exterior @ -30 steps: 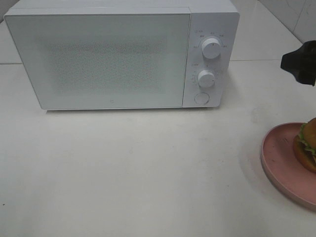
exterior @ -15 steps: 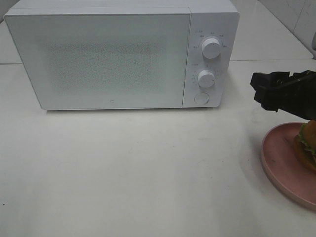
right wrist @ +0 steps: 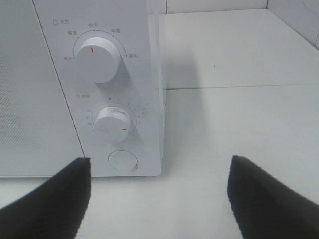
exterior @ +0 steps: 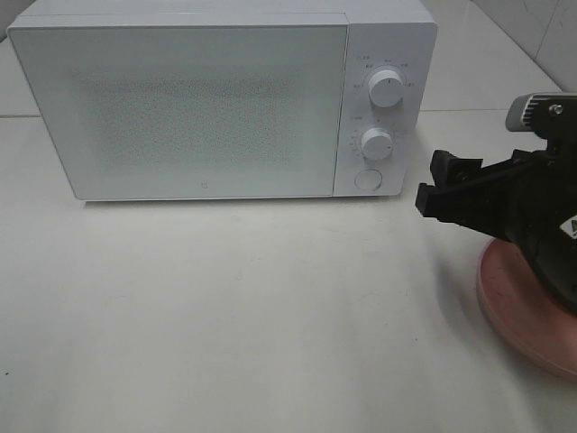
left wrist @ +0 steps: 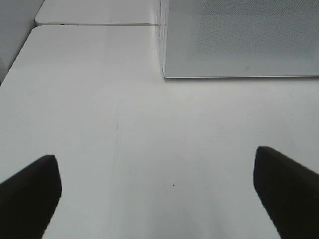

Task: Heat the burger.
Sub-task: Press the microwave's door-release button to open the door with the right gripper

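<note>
The burger is hidden: in the exterior high view my right arm covers the far right part of the pink plate point(exterior: 509, 298) where it lies. My right gripper point(exterior: 435, 188) is open and empty, above the plate's left edge, to the right of the white microwave point(exterior: 198, 108), whose door is shut. In the right wrist view the right gripper point(right wrist: 159, 196) faces the microwave's control panel, with its round button point(right wrist: 122, 161) just ahead. My left gripper point(left wrist: 157, 199) is open over bare table, with the microwave's front point(left wrist: 239, 40) beyond it.
The control panel has an upper knob point(exterior: 386, 87), a lower knob point(exterior: 376, 143) and a round button point(exterior: 367, 179). The white table point(exterior: 252, 316) stretches in front of the microwave. A tiled wall point(exterior: 541, 27) rises at the back right.
My right arm has come in from the right edge and moved left toward the microwave's panel, now covering the burger and part of the plate. The gripper stays open.
</note>
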Motion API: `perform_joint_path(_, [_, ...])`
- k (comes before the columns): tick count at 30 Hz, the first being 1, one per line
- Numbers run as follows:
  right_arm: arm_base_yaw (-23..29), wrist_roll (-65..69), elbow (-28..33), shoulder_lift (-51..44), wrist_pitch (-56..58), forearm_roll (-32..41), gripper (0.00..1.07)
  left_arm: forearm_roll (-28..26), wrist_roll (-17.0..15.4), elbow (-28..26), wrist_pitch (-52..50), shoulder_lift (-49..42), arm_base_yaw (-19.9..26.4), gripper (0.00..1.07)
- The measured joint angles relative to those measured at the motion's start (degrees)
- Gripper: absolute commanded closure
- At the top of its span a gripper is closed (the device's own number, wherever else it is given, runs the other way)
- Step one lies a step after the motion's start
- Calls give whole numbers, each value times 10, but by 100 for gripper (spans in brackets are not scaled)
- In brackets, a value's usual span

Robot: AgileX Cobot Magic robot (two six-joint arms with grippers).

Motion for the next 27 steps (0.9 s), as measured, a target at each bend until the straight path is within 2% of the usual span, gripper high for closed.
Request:
perform_joint_path(2, [13,-1,0,10,-17,11,32,0,0,0,0,0,0,9])
perform_joint_path(4, [50,-2,-3,36,-53,47,32,0,0,0,0,0,0,9])
perform_joint_path(5, [50,-2,-3,36,-53,47,32,0,0,0,0,0,0,9])
perform_joint_path(6, [76,-2,-10,57,-65,76,32,0,0,0,0,0,0,9])
perform_joint_path(10, [115,-2,-27,95,-72,111,32,0,0,0,0,0,0,9])
perform_joint_path(13, [130,-2,-38,123,-73,120,32,0,0,0,0,0,0,9])
perform_joint_path(23, [133,0,-44,135,-73,120,32,0,0,0,0,0,0,9])
perform_joint_path(27, [134,43,-44,135,-73,120,32,0,0,0,0,0,0,9])
